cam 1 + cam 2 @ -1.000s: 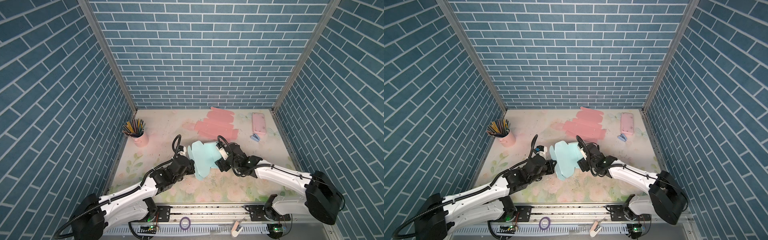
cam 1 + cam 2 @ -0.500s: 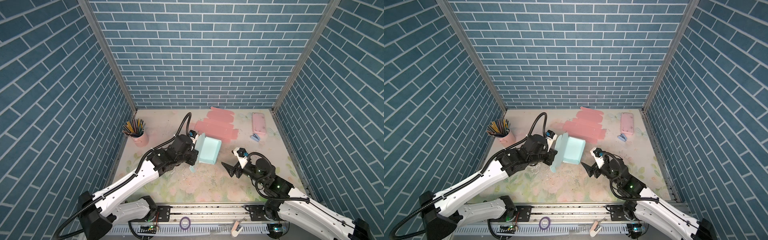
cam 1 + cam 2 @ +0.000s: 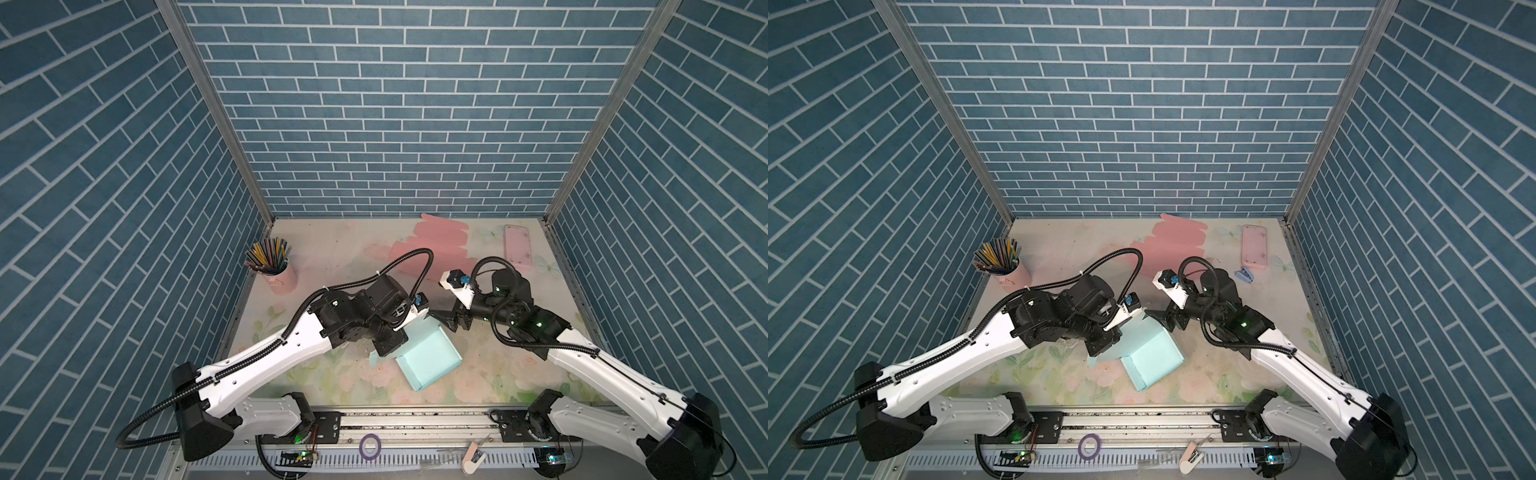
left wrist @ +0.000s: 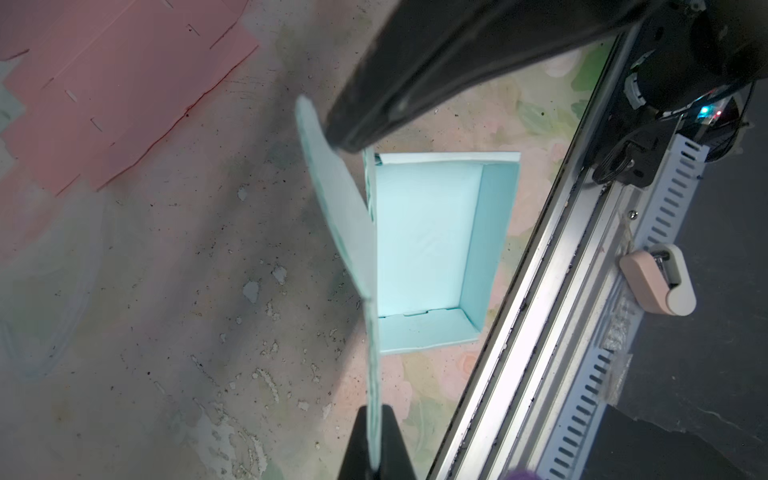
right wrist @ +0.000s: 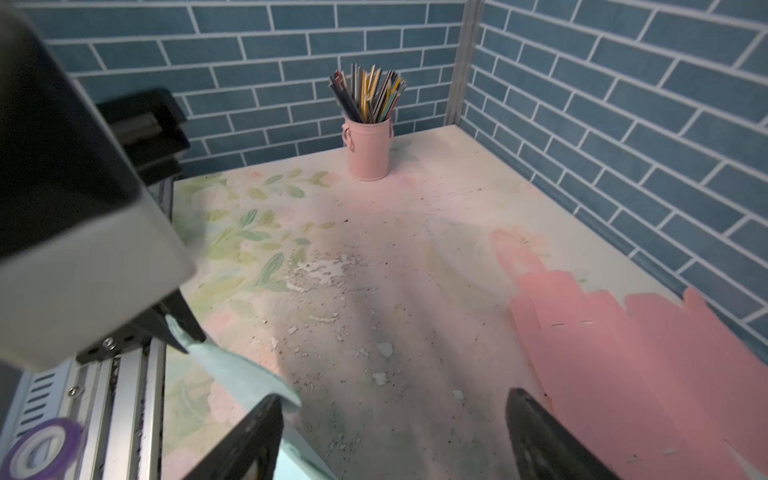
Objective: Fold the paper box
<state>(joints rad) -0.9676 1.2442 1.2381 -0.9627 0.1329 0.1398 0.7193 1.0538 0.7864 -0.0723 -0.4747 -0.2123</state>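
Observation:
The light blue paper box [image 3: 432, 359] [image 3: 1152, 355] is an open tray near the table's front middle, with its lid flap [image 4: 336, 199] standing up. My left gripper [image 3: 388, 347] [image 3: 1100, 343] [image 4: 376, 451] is shut on the thin edge of that flap. My right gripper [image 3: 451, 320] [image 3: 1167, 320] [image 5: 395, 415] is open at the box's far corner. One of its fingers [image 4: 415, 83] touches the flap's curved end [image 5: 249, 374]. Nothing lies between the right fingers.
A flat pink paper sheet [image 3: 432, 249] [image 5: 623, 365] lies at the back middle. A pink cup of pencils [image 3: 276, 270] [image 5: 368, 145] stands back left. A pink case [image 3: 517, 249] and a small blue clip [image 3: 1246, 274] are back right. The metal rail [image 4: 540, 291] with a purple tape roll [image 3: 370, 445] runs along the front edge.
My left gripper has carried the box from the table's middle toward the front edge. The right gripper has risen to the box's far corner and touches the flap.

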